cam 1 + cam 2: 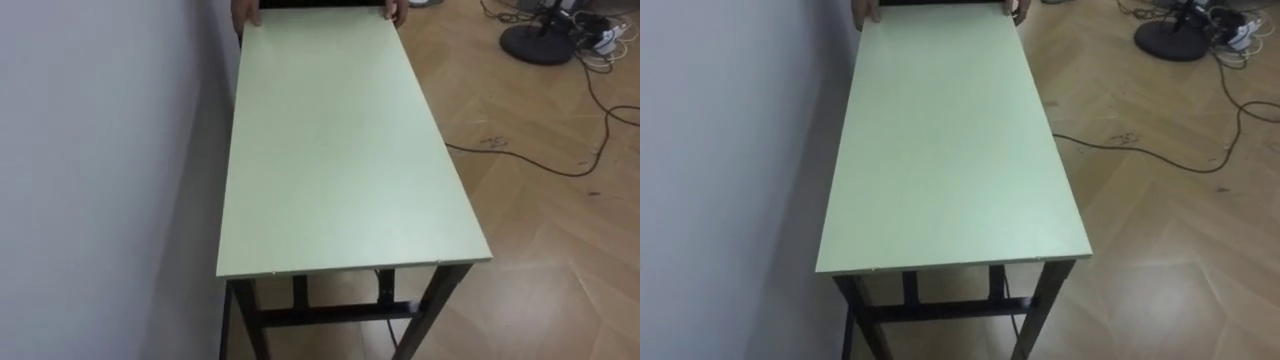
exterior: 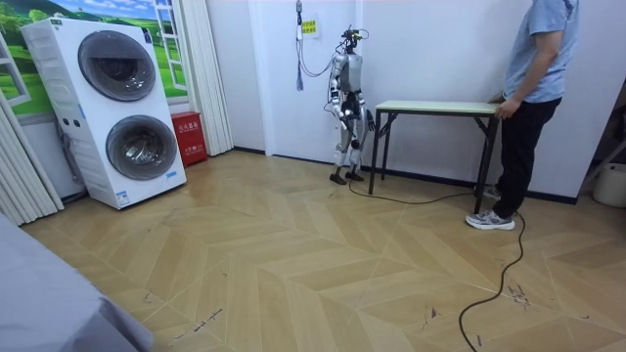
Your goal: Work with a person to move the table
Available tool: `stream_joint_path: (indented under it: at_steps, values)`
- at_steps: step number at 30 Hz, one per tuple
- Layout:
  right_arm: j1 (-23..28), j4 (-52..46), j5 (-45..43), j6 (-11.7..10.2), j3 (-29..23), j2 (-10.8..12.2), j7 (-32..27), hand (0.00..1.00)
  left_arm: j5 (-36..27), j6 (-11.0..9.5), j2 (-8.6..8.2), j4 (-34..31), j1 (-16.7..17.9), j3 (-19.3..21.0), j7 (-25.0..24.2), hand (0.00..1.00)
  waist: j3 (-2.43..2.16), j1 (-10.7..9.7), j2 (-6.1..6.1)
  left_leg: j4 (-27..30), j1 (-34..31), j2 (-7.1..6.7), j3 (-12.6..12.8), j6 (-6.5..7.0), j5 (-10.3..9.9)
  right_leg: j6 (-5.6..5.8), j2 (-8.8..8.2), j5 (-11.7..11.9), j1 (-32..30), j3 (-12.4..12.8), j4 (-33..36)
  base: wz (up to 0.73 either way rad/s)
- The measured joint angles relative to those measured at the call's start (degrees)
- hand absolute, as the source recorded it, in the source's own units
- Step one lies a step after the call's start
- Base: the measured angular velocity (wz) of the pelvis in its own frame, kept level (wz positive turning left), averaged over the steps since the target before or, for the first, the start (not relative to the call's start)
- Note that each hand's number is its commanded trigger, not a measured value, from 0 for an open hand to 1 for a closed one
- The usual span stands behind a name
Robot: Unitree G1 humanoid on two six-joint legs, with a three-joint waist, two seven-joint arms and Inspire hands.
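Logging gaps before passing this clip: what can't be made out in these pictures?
Room view: the robot's hands, near the end of the table, are too small to tell whether they touch it.
Left eye view: the person's hands at the table's far edge are cut off by the top border, so their grip is unclear.
Left eye view: the table legs leave the bottom border, so their feet are unseen.

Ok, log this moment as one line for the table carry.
table: legs on floor, beside wall | person: both hands on far edge | robot: standing at near end
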Motion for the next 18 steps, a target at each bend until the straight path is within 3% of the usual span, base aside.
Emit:
stream_joint_path:
  at_steps: [5,10,18]
  values:
    - [0.1,5.6,-5.6,2.2,-1.6,0.3,-5.3,0.00,1.1,0.6,-0.22,0.9,-0.2,0.3,0.8,0.00,-0.01,-0.6,0.07,0.1,-0.4,0.00,0.0,-0.06,0.0,0.15,0.03,-0.1,-0.2,0.1,-0.2,0.00]
    - [-1.8,6.7,-5.8,3.8,-1.8,0.5,-8.4,0.00,1.5,1.1,-0.49,3.3,-1.8,0.4,1.7,0.00,0.02,-0.7,0.03,0.1,-0.4,0.00,0.1,-0.10,0.0,0.17,0.02,-0.1,-0.3,-0.2,-0.3,0.00]
    - [-2.8,6.6,-8.1,4.3,-1.6,1.0,-12.1,0.00,6.3,1.2,-1.03,3.6,-1.9,4.2,2.1,0.00,0.01,-0.7,-0.21,-0.1,-0.4,-0.02,0.0,-0.20,0.0,0.18,0.04,-0.1,-0.2,-0.2,-0.5,0.00]
